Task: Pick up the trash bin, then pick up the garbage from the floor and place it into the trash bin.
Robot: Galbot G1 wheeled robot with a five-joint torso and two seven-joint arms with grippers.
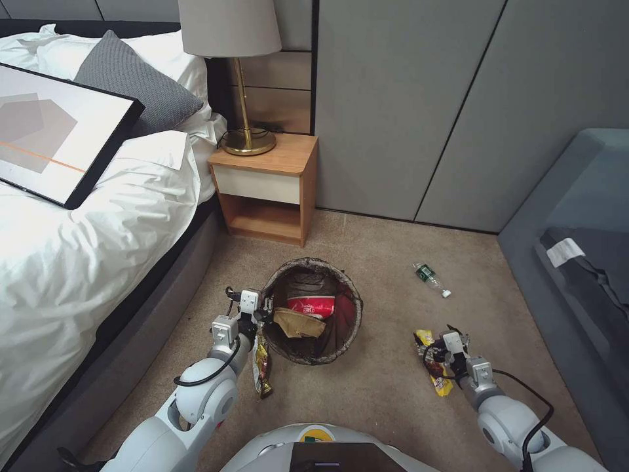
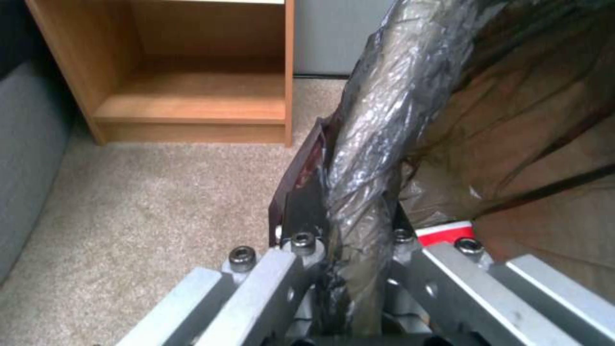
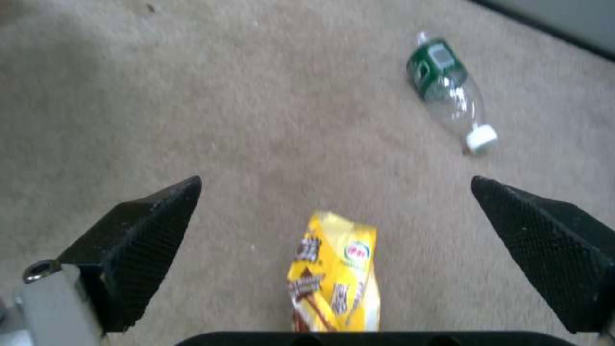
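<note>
— Trash bin [image 1: 313, 311]?
— On the carpet [image 1: 380, 393] before the nightstand [image 1: 265, 190]; left gripper [image 1: 259, 316] clamped on its lined rim. Red cup [image 1: 311, 305] and brown paper bag [image 1: 298, 324] inside.
— Right gripper [image 3: 336, 216]?
— Jaws wide apart over the yellow snack wrapper [image 3: 336, 278]. Green-labelled bottle [image 3: 448, 91] lies well apart.

Glossy crinkled plastic liner [image 2: 372, 144]; rough short-pile carpet [image 3: 192, 105]; smooth wood nightstand [image 1: 268, 183].

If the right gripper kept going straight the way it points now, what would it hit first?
Most likely the bare carpet beyond the yellow snack wrapper, which lies on the floor centred between the open right gripper fingers. The bottle sits farther off, to one side. How far above the wrapper the gripper is remains unclear.
</note>
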